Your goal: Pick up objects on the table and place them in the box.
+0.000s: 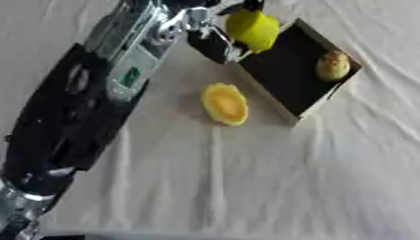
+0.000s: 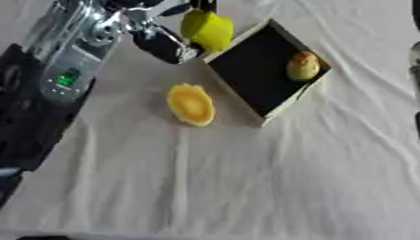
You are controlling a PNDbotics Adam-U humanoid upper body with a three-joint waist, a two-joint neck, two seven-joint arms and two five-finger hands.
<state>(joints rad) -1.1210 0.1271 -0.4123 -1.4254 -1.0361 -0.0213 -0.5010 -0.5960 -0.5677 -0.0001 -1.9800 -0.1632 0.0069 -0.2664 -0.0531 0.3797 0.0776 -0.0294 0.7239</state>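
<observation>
A yellow-green fruit (image 1: 252, 29) is gripped by the fingers (image 1: 215, 44) of the left hand (image 1: 205, 28) at the far-left edge of the black box (image 1: 279, 70). Inside the box a brownish fruit (image 1: 332, 65) is seen — an orange-yellow fruit half (image 1: 224, 103) is left on the cloth-covered bench (image 1: 271, 178), just beside it.

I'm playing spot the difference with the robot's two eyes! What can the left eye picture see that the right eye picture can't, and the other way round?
Only the left eye view shows the lower part of the left arm, down to a silver joint at the bottom corner.

Only the right eye view shows a dark and silver strip at its right edge; I cannot tell what it is.

Both show the left robot hand holding a yellow-green fruit at the rim of the black-lined cardboard box, a brownish rounded fruit inside it, and an orange-yellow half fruit on the white cloth.
</observation>
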